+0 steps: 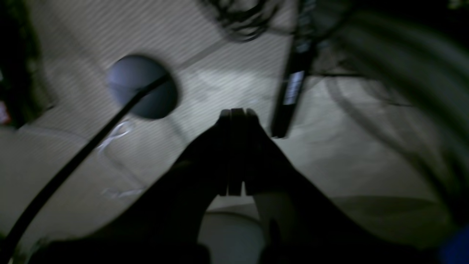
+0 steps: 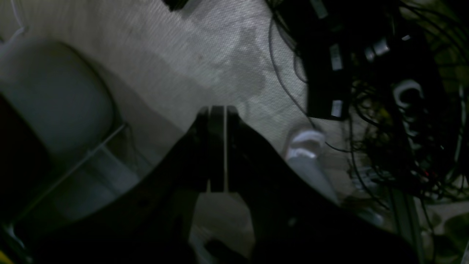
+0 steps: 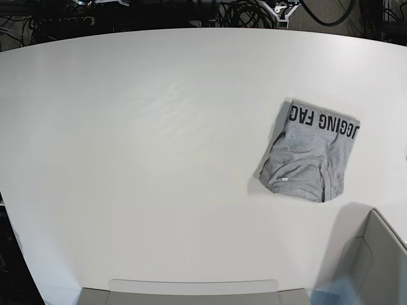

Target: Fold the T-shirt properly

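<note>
Pointing at carpeted floor, left gripper (image 1: pixel 236 110) and right gripper (image 2: pixel 217 108) pressed together, empty; folded heather-grey cotton T-shirt (image 3: pixel 310 151) lies on white table (image 3: pixel 159 140).

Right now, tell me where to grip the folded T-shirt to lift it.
Probably best to pinch the near folded edge by the white neck label of the T-shirt, coming from above on the table's front side. The layers stack thickest there, while the lettered far edge lies flat.
</note>
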Robot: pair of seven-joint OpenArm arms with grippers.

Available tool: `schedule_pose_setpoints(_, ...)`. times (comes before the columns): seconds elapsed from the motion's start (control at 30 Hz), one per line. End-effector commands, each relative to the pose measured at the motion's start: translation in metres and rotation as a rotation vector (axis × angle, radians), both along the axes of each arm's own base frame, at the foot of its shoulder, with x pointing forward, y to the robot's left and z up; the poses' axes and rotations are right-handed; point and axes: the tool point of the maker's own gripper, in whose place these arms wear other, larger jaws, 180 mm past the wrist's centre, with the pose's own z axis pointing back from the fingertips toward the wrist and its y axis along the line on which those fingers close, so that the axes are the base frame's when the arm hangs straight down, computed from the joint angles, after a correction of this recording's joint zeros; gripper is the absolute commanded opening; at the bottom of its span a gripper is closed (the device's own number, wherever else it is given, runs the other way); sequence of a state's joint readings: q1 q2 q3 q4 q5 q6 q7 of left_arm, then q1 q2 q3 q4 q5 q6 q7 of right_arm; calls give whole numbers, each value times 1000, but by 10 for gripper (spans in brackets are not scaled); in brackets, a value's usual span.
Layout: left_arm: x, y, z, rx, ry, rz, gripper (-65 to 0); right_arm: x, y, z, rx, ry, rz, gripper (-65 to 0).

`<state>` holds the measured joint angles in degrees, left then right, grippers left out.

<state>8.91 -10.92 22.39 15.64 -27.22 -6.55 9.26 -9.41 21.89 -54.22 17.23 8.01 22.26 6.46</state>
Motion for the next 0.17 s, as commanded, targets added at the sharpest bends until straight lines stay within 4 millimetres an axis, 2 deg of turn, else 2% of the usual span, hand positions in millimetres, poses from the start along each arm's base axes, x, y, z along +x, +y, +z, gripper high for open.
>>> schedule_pose_setpoints(0.0,-5,4,1,6,9,0,-650,-3,-6,2,-3,12,10,-641)
schedule_pose_setpoints(0.07,-5,1,0,1,9,1,-650,-6,-4,2,3,20,35,-641)
schedule_pose_setpoints(0.13,-6,-19,-1,-29,9,6,-650,-10,4,1,20,30,64,-641)
